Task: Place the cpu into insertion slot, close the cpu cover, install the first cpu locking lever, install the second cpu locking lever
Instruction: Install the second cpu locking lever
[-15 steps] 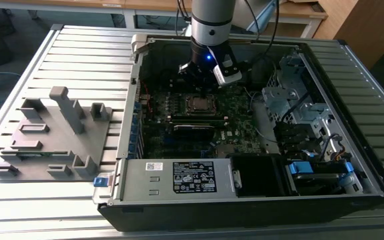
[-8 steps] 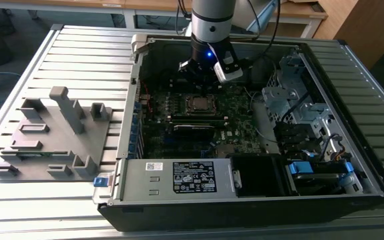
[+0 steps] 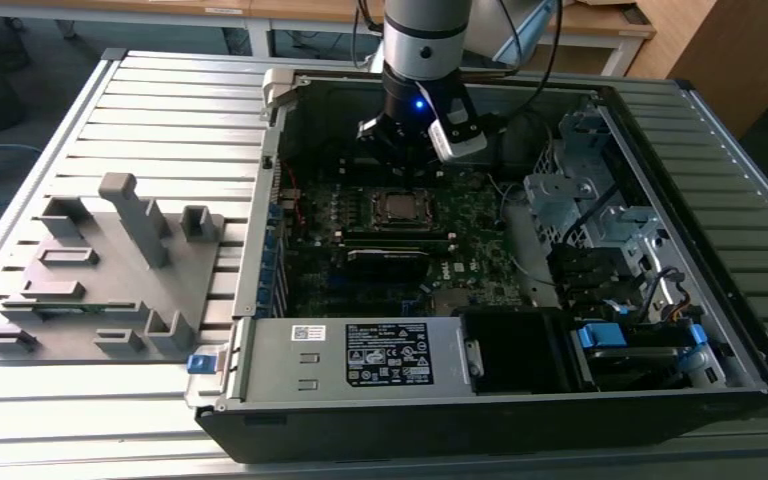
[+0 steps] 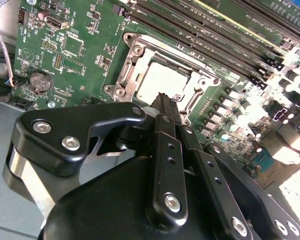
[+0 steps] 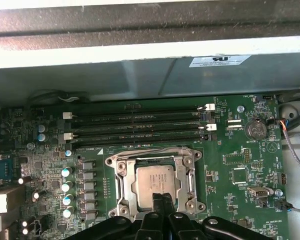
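While hanging low inside the open computer case (image 3: 704, 390), pincer (image 3: 400, 150) poised just above the motherboard (image 3: 471, 255), with a blue light glowing on the wrist above it. Fingers pressed together in both wrist views, clamped on nothing, tips (image 5: 160, 199) hovering over the near edge of the cpu (image 5: 157, 180).

Cpu (image 3: 398, 207) seated flat in the insertion slot (image 5: 196, 156), dull silver top showing through the window of the cpu cover (image 5: 123, 181). Cover lying down flat over the chip, framing it on all sides. Thin wire lever (image 5: 140, 150) running along the socket edge on the side of the memory sticks (image 5: 135, 125); latched or free, impossible to tell.

Same arrangement in the second wrist view: pincer (image 4: 163, 97) closed, black tips just over one edge of the bright cpu (image 4: 162, 77), cover (image 4: 131, 65) around it, coin battery (image 4: 40, 81) well apart on the green board.

Case lying on its side on the slatted metal counter (image 3: 157, 100). Labelled power supply (image 3: 357, 355) inside the case, at its end nearest the exterior camera. Grey fixture block (image 3: 104, 270) resting on the counter beside the case, toward the exterior view's left.
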